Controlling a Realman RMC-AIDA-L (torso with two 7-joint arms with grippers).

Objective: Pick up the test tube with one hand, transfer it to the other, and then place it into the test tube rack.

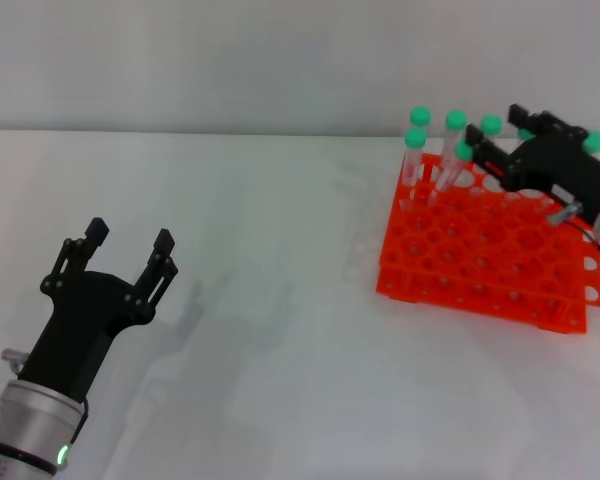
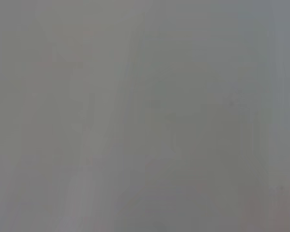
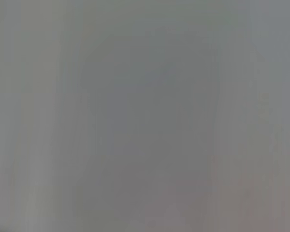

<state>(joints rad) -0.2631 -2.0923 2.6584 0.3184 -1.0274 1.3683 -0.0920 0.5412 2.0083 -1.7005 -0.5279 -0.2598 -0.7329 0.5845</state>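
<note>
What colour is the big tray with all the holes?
The test tube rack is bright orange; the head view shows it best.

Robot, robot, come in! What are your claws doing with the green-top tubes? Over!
Left gripper open, empty, raised over bare table. Right gripper at rack's far row among capped tubes; jaws part open. Orange test tube rack partly blocked.

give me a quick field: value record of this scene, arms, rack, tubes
left gripper: raised on the robot's left over bare white table, fingers spread, holding nothing
right gripper: at the far edge of the test tube rack, reaching in among the tubes
right gripper state: part open
test tube rack: orange, on the robot's right, most near holes empty
green-capped tubes: standing along the rack's far rows, some hidden by the arm
loose tube on table: none seen
wrist views: show nothing usable
</note>
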